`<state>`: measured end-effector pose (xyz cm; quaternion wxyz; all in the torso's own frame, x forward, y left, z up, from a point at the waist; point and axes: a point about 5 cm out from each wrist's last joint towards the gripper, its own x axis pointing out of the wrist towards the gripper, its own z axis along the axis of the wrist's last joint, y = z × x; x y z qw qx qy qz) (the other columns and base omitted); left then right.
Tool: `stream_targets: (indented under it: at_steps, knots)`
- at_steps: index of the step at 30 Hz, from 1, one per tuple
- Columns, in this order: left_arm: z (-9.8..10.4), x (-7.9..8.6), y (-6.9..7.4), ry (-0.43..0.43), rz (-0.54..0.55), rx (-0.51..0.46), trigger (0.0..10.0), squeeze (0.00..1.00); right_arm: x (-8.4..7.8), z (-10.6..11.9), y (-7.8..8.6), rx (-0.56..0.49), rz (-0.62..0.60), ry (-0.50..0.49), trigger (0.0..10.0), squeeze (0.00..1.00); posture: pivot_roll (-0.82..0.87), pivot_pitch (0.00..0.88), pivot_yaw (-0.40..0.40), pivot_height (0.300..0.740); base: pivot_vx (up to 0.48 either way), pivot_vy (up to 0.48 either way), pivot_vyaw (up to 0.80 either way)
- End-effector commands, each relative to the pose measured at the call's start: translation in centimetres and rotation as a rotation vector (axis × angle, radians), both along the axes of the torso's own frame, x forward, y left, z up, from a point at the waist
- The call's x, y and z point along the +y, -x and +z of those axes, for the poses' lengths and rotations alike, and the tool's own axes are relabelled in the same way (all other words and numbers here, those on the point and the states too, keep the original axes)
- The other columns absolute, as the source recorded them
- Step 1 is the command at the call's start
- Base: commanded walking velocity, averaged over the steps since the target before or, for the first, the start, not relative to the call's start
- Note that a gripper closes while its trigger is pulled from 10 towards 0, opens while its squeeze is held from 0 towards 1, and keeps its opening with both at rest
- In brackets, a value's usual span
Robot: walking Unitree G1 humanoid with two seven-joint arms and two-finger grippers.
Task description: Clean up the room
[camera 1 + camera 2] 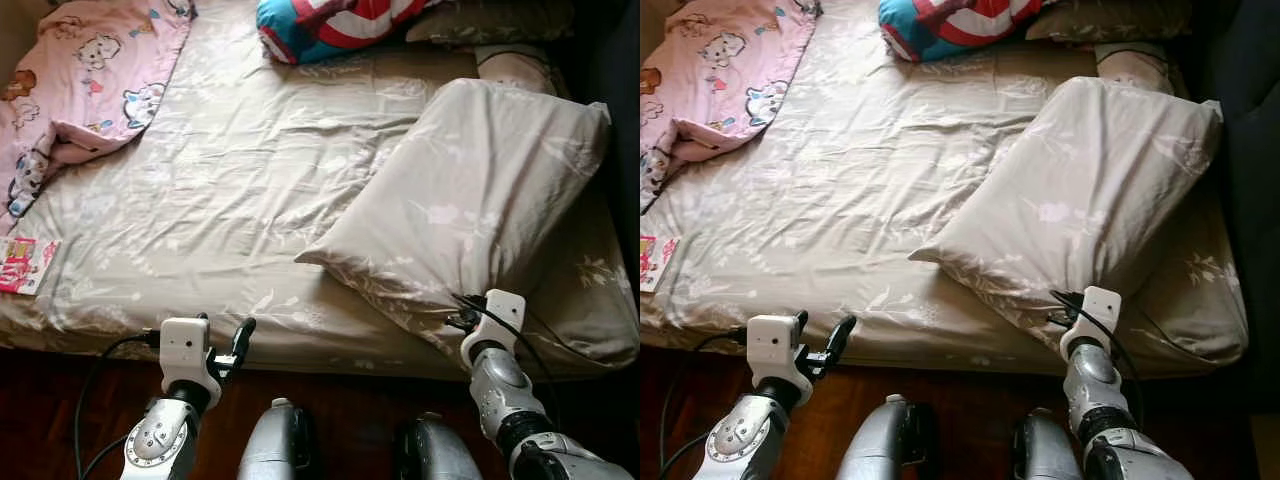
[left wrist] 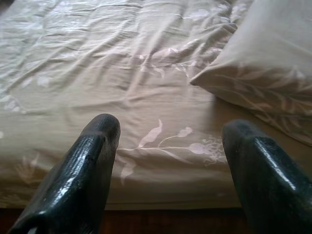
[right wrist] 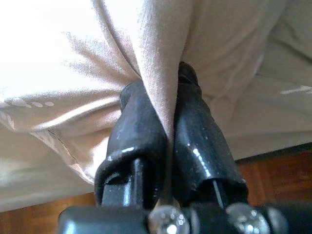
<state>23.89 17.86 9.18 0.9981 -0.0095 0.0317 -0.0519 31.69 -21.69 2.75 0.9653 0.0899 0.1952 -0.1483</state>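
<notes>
Pinching the beige pillow (image 1: 470,190), right end effector (image 3: 165,122); left end effector (image 2: 168,146) released over bed (image 1: 200,220)

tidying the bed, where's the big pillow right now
The pillow lies on the bed's right side, its near edge pinched in the right gripper at the mattress edge.

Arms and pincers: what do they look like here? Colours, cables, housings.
Both arms are silver metal with dark joints. Each wrist carries a white boxy housing with black cable looping off it. The left pincer and right pincer each have two long, glossy black, round-tipped fingers. No markings legible.
</notes>
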Motion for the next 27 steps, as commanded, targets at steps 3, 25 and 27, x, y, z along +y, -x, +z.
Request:
stream_targets:
  at_steps: [3, 25, 27]
  knots:
    - [-0.9, 1.4, 0.3, -0.014, 0.045, 0.020, 10.0, 0.00, -4.4, -1.3, 2.6, 0.092, -0.222, 0.054, 0.0, 0.00, 0.03, 0.195, 0.100, 0.665, 0.000, 0.000, 0.00]
    - [-2.2, 1.7, 0.3, -0.014, 0.037, 0.034, 10.0, 0.00, -18.9, 7.8, 6.2, -0.014, -0.781, 0.476, 0.0, 0.00, -0.01, 0.190, 0.118, 0.665, 0.000, 0.000, 0.00]
    - [-2.3, 1.7, 0.4, -0.014, 0.037, 0.035, 10.0, 0.00, -19.1, 8.0, 6.4, -0.009, -0.795, 0.488, 0.0, 0.00, -0.01, 0.191, 0.118, 0.665, 0.000, 0.000, 0.00]
